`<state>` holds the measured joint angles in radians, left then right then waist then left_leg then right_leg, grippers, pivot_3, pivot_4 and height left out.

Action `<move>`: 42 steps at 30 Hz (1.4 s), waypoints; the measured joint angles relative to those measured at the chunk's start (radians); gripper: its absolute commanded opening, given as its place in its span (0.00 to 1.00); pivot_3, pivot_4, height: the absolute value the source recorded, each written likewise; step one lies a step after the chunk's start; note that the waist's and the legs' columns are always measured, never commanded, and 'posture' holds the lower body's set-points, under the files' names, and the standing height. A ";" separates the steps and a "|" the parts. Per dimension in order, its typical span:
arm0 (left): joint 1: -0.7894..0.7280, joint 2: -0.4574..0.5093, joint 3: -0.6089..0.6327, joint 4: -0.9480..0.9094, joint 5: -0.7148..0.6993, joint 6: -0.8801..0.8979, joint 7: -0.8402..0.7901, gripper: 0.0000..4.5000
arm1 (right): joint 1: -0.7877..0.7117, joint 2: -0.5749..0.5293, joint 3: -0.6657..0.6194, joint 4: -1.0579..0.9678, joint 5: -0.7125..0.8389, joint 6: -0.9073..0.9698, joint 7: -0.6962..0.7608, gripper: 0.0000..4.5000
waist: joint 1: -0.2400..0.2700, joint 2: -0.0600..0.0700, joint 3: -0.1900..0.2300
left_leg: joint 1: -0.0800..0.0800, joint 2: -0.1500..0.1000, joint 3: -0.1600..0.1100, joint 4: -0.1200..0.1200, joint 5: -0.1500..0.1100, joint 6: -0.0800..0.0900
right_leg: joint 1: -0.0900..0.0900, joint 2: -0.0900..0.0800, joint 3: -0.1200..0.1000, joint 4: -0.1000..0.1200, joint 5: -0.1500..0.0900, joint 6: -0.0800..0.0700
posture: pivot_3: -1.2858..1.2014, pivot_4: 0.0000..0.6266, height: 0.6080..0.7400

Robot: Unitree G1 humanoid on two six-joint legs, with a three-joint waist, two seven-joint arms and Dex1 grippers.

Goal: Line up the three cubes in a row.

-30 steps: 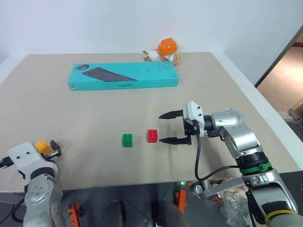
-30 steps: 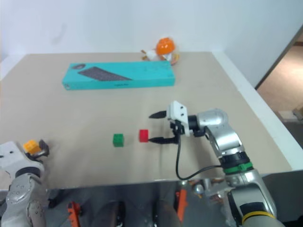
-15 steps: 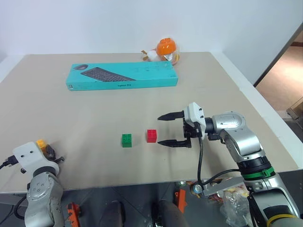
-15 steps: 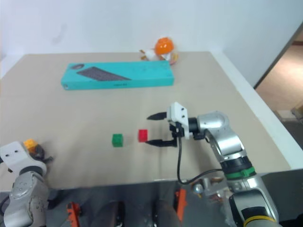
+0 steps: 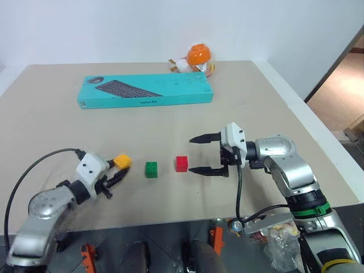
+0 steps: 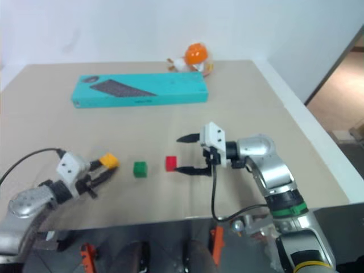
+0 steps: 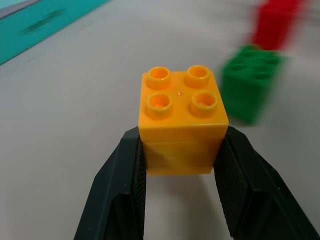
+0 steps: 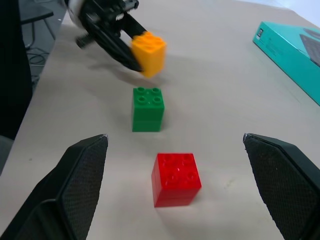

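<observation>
I have the left gripper (image 5: 116, 170) clamped on the yellow-orange cube (image 5: 122, 161), one black finger (image 7: 122, 195) on each side face, studs up, carried clear of the table (image 5: 51, 142). I take the green cube (image 5: 151, 169) as my landmark: the held cube hangs just to its left, apart from it, with a strip of bare tabletop between them. The red cube (image 5: 182, 164) sits just right of the green one, a small gap between, both flat on the table. Further right of the green cube, my right gripper (image 5: 203, 154) hangs with its fingers spread wide, holding nothing, its lower fingertip near the red cube without touching. Behind the green cube lies broad open table up to the teal keyboard box (image 5: 147, 91), with an orange round toy (image 5: 198, 59) at the far edge. The table's front edge runs close in front of the green cube.
</observation>
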<state>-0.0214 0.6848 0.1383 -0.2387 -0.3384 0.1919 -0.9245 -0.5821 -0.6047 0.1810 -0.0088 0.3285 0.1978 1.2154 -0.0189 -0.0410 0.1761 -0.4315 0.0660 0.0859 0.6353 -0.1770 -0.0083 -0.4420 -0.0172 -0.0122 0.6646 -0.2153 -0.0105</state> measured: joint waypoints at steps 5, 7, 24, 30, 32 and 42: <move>-0.166 0.092 -0.026 0.251 -0.024 -0.107 -0.267 0.29 | 0.011 -0.013 -0.004 -0.031 -0.002 0.003 -0.020 1.00 | -0.001 0.000 0.000 | 0.000 0.001 0.001 -0.001 0.000 -0.001 | 0.000 0.004 -0.001 0.000 0.000 0.000 | 0.52 0.24 1.00; -0.217 0.113 -0.034 0.333 -0.024 -0.143 -0.339 0.29 | 0.017 -0.018 -0.005 -0.036 -0.002 0.004 -0.025 1.00 | -0.001 0.000 0.000 | 0.000 0.001 0.001 -0.001 -0.001 -0.001 | 0.000 0.004 0.000 0.000 -0.001 0.001 | 0.52 0.24 1.00; -0.341 0.113 -0.102 0.592 0.005 -0.310 -0.549 0.29 | 0.040 -0.060 -0.024 -0.083 -0.002 0.022 -0.063 1.00 | -0.001 0.000 0.000 | 0.000 0.001 0.004 -0.001 -0.002 -0.002 | 0.000 0.005 0.000 0.001 -0.002 0.003 | 0.52 0.24 1.00; -0.349 0.116 -0.103 0.647 0.028 -0.348 -0.568 0.29 | 0.040 -0.063 -0.024 -0.084 -0.002 0.036 -0.063 1.00 | -0.001 0.000 0.000 | 0.000 0.001 0.004 -0.001 -0.002 -0.002 | 0.000 0.004 0.000 0.001 -0.002 0.004 | 0.52 0.24 1.00; -0.349 0.116 -0.103 0.654 0.033 -0.352 -0.569 0.29 | 0.040 -0.064 -0.024 -0.084 -0.002 0.038 -0.063 1.00 | -0.001 0.000 0.000 | 0.000 0.001 0.004 0.000 -0.002 -0.002 | 0.000 0.004 0.000 0.001 -0.002 0.004 | 0.52 0.24 1.00; -0.349 0.086 -0.124 0.649 0.048 -0.368 -0.552 0.29 | 0.042 -0.064 -0.024 -0.084 -0.002 0.044 -0.063 1.00 | -0.001 0.000 0.000 | 0.000 0.001 0.005 0.000 -0.002 -0.002 | 0.000 0.004 0.000 0.001 -0.001 0.006 | 0.52 0.24 1.00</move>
<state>-0.3704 0.7709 0.0145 0.4105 -0.2899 -0.1763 -1.4763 -0.5406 -0.6689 0.1568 -0.0927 0.3268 0.2419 1.1527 -0.0196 -0.0410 0.1762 -0.4316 0.0670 0.0905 0.6352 -0.1792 -0.0100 -0.4422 -0.0130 -0.0119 0.6652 -0.2158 -0.0044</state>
